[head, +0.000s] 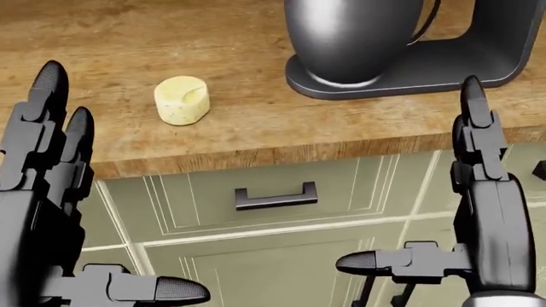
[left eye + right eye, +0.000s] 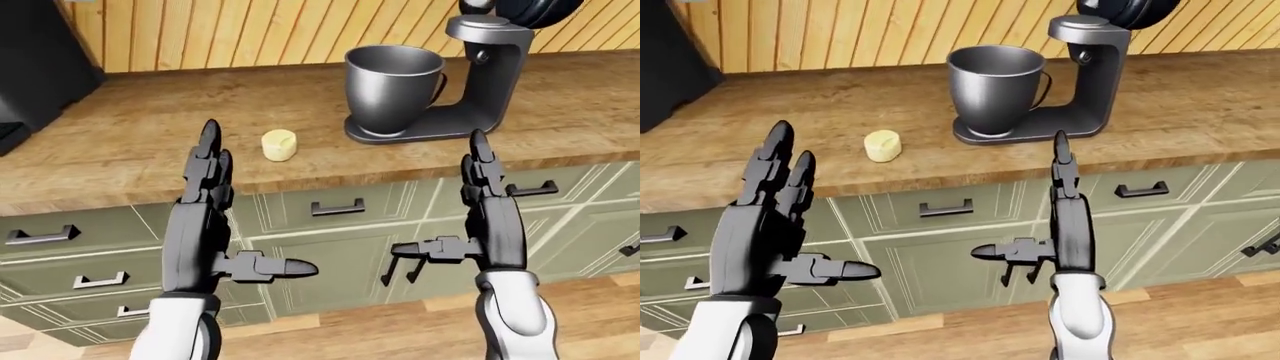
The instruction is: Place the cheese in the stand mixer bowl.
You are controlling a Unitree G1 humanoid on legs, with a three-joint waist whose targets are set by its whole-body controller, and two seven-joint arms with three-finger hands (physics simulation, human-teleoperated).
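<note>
Wooden countertop (image 2: 120,150) ahead, cheese (image 1: 182,100) just beyond my left hand (image 2: 200,225), which is spread and empty, like my right hand (image 2: 490,217). Small, probably light and slightly soft; I'd pinch its round sides.

Head cam close, looks down; eye cams wider, share counter (image 2: 120,150)

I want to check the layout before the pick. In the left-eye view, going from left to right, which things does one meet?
Black appliance at the left edge → left robot hand → cheese → mixer bowl → right robot hand, both hands open and empty.
</note>
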